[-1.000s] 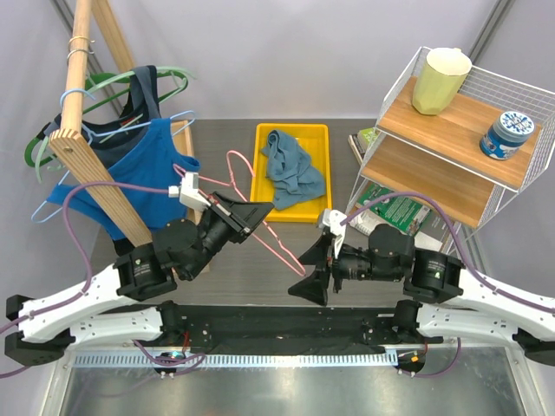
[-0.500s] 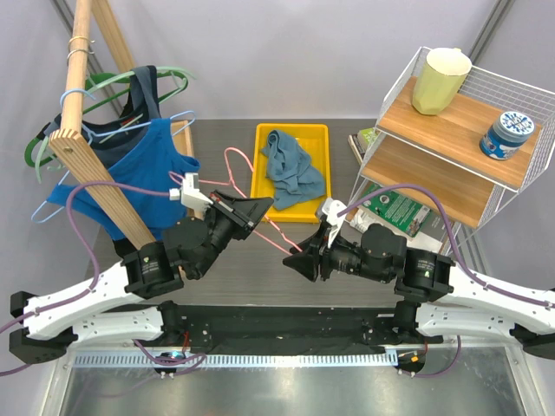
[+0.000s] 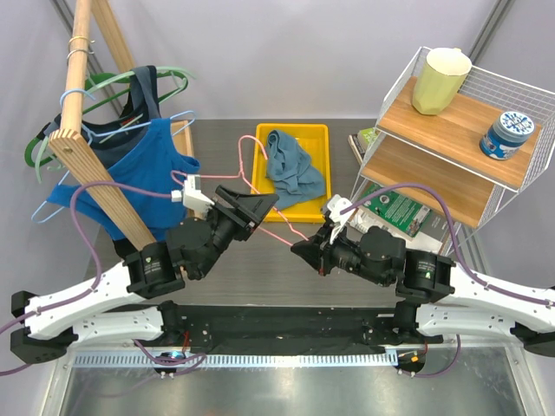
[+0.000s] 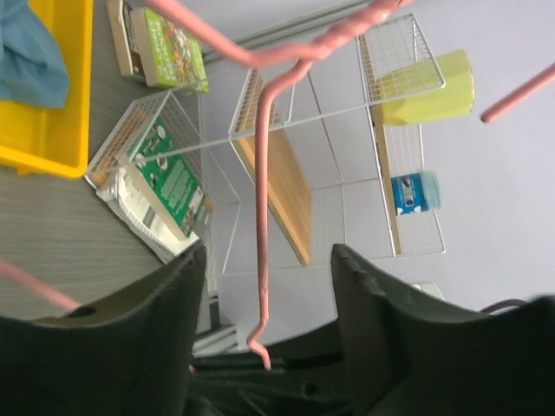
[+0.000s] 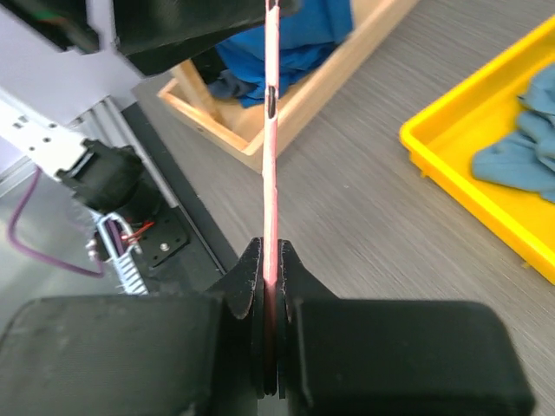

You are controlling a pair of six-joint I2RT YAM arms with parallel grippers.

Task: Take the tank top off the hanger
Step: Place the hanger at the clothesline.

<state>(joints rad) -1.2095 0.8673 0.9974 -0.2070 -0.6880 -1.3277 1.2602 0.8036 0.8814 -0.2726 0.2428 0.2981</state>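
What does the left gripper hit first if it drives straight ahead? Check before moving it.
The pink hanger: its wire runs between the open left gripper and crosses just ahead. Beyond it, probably the shelf rack, though depth is unclear.

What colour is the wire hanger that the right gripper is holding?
Pink. The hanger shows best in the top external view.
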